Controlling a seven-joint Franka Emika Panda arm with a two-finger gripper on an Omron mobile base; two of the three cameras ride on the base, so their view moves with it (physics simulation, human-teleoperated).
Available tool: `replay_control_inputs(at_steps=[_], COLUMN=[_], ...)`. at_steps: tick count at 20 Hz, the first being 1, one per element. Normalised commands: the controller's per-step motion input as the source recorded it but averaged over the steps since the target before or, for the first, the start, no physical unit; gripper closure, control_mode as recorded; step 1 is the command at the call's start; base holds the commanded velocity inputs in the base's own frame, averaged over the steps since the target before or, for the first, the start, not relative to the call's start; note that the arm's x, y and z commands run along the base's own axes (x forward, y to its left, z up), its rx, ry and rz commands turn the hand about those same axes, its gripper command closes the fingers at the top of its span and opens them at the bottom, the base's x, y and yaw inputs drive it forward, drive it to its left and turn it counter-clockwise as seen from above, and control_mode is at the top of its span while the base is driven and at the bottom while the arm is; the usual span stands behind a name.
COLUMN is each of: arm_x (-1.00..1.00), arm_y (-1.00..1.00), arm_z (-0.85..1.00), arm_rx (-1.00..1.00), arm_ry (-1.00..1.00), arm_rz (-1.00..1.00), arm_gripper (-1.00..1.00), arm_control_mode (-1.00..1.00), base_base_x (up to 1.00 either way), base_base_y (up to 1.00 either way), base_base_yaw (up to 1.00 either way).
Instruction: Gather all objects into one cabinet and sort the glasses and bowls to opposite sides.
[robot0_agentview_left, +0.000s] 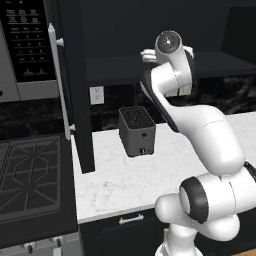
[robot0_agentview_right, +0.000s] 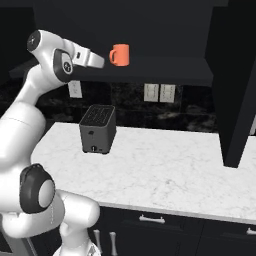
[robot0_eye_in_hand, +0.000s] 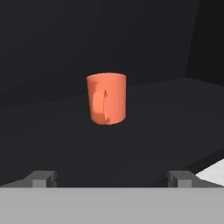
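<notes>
Our gripper (robot0_eye_in_hand: 112, 177) is spread wide and empty, level with the shelf (robot0_agentview_right: 165, 70). The mug (robot0_agentview_right: 119, 54) stands upright on that shelf, just ahead of us, handle turned our way. Closing on the handle could twist or topple it.

The dark cabinet shelf (robot0_agentview_right: 165, 70) carries a coral-orange mug (robot0_agentview_right: 119, 54) upright just ahead of the open gripper (robot0_eye_in_hand: 112, 177), the marble counter (robot0_agentview_right: 175, 170) below it bearing a grey toaster (robot0_agentview_right: 98, 129).

Dim, flat rendered light; soft, low-resolution pictures.
</notes>
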Motion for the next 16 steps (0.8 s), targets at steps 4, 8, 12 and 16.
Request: replay_control_inputs(at_steps=[4, 8, 12, 16], arm_x=[0.29, 0.26, 0.38, 0.40], arm_y=[0.00, 0.00, 0.00, -0.01], arm_z=[0.00, 0.00, 0.00, 0.00], arm_rx=[0.00, 0.00, 0.00, 0.00], arm_ry=[0.00, 0.00, 0.00, 0.00], arm_rz=[0.00, 0.00, 0.00, -0.02], arm_gripper=[-1.00, -1.00, -1.00, -1.00], arm_control_mode=[-1.00, -1.00, -1.00, -1.00], base_base_x=[0.00, 0.00, 0.00, 0.00], base_base_y=[0.00, 0.00, 0.00, 0.00], base_base_yaw=[0.00, 0.00, 0.00, 0.00])
